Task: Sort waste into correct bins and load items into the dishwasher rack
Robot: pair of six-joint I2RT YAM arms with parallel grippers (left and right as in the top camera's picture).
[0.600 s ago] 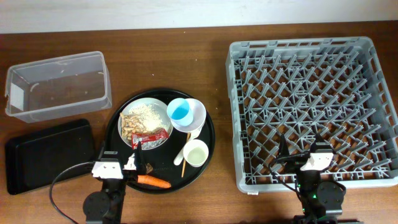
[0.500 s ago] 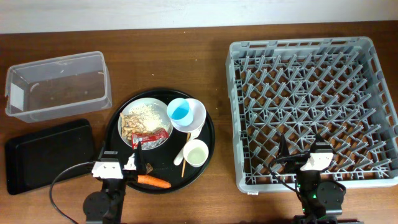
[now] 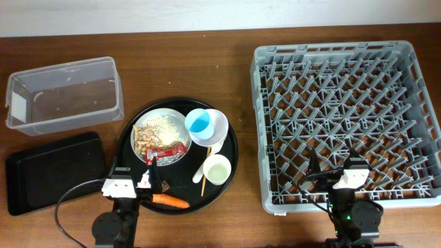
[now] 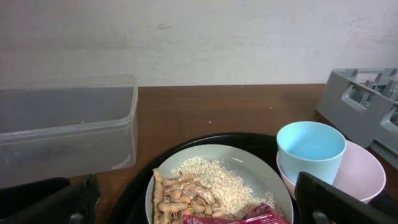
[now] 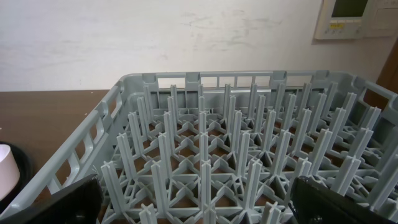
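A black round tray [image 3: 231, 148] holds a grey plate [image 3: 160, 110] of rice and peanuts with a red wrapper [image 3: 169, 151] on it. Also on the tray are a blue cup [image 3: 200, 124] nested in a pink bowl [image 3: 219, 124], a white cup [image 3: 218, 169] and a carrot [image 3: 170, 200]. My left gripper [image 3: 131, 180] stands open at the tray's near edge, beside the carrot, holding nothing. The left wrist view shows the plate [image 4: 249, 158], wrapper [image 4: 261, 214] and blue cup [image 4: 310, 149] ahead of the left gripper [image 4: 199, 208]. My right gripper [image 3: 334, 171] is open over the near edge of the grey dishwasher rack [image 3: 344, 55].
A clear plastic bin [image 3: 65, 93] sits at the back left, with a black bin [image 3: 55, 172] in front of it. A wooden stick [image 3: 204, 184] and a white spoon [image 3: 200, 172] lie on the tray. The rack's upright tines [image 5: 205, 143] fill the right wrist view.
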